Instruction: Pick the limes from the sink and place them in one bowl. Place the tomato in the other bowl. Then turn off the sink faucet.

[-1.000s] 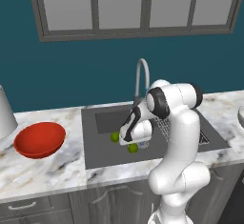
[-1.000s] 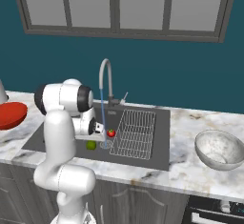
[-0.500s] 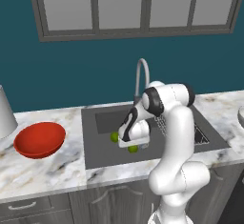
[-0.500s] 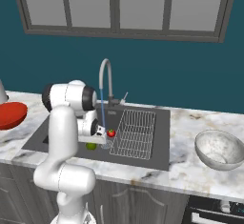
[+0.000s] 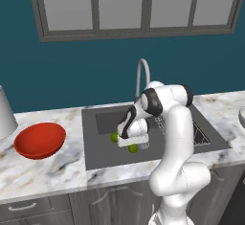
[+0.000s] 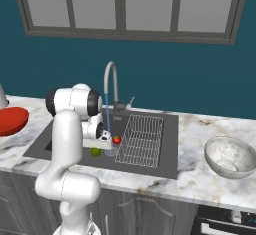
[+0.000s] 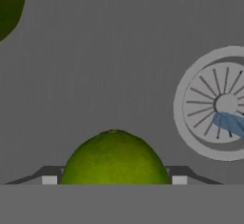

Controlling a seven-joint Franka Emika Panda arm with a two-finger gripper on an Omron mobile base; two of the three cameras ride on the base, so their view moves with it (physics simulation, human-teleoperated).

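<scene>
lime [image 7: 114, 158] between tool [image 7: 114, 180] tips, sink [image 7: 119, 66]

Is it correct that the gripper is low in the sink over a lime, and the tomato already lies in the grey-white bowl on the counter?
Not quite. The tomato is in the sink, beside the wire rack, as the right base view shows. The grey-white bowl holds nothing. The gripper is indeed low over a lime.

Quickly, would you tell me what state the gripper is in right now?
Gripper: open, its fingers either side of a lime on the sink floor; no closed grasp shows yet.
</scene>
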